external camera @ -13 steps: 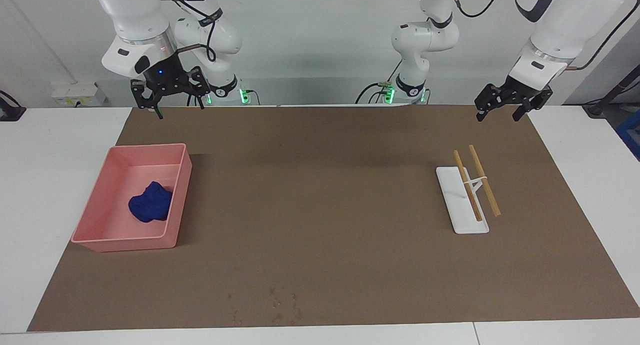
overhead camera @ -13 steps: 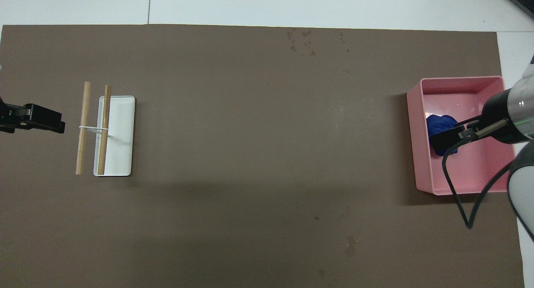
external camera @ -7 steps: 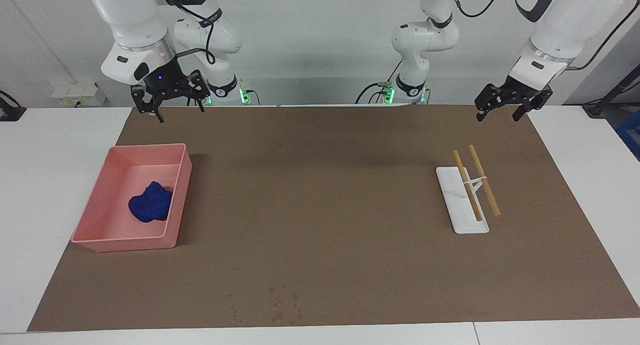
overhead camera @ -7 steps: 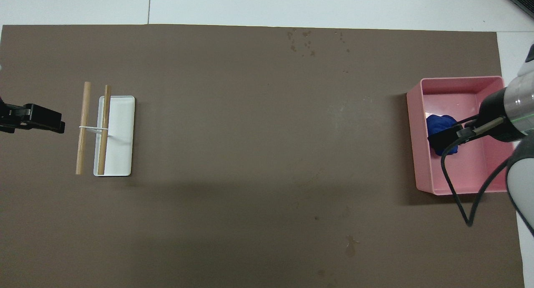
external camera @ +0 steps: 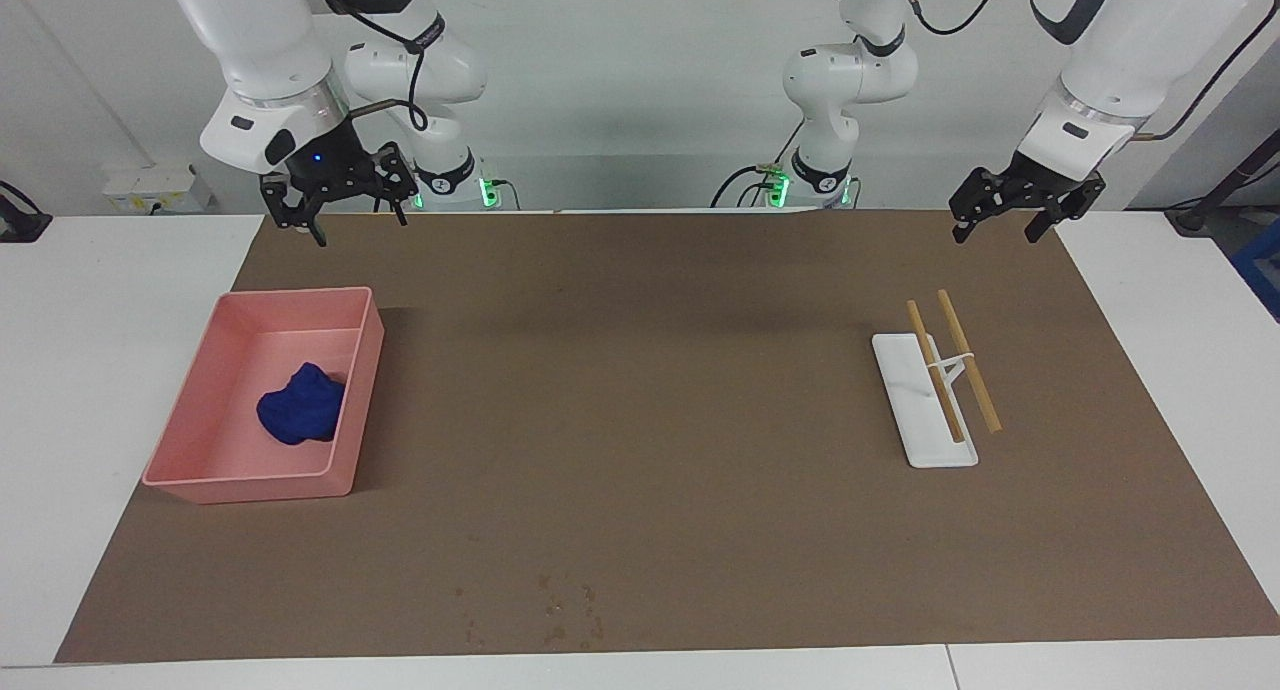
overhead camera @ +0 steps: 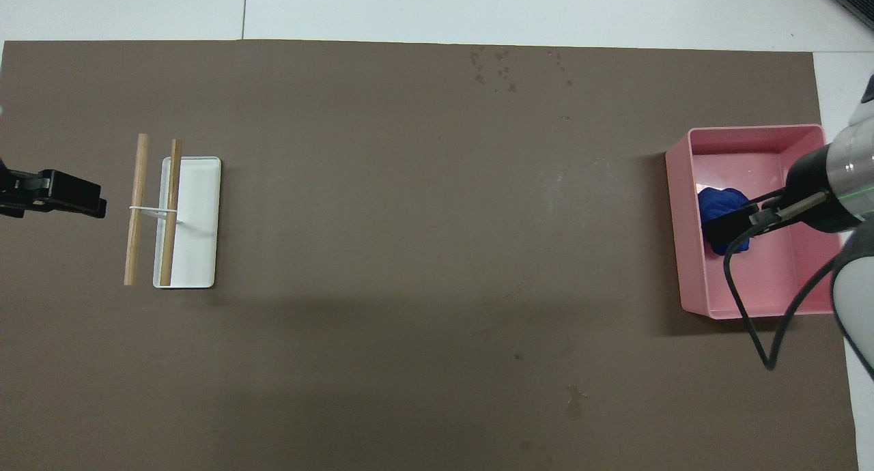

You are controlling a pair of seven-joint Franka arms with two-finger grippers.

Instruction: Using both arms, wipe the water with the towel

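Note:
The blue towel (external camera: 300,406) lies crumpled in the pink tray (external camera: 200,470) at the right arm's end of the mat; it also shows in the overhead view (overhead camera: 718,201). Water drops (external camera: 562,610) speckle the brown mat near the edge farthest from the robots, also seen from overhead (overhead camera: 498,68). My right gripper (external camera: 340,198) hangs open and empty high over the tray, well clear of the towel; from overhead it (overhead camera: 727,231) covers part of the towel. My left gripper (external camera: 1005,215) waits open and empty in the air over the mat's edge at its own end.
A white slab (external camera: 922,402) with two wooden sticks (external camera: 965,360) tied across it lies toward the left arm's end. A brown mat (external camera: 640,390) covers most of the white table.
My right gripper has hardly moved above the tray. The left arm, towel and tray have not moved.

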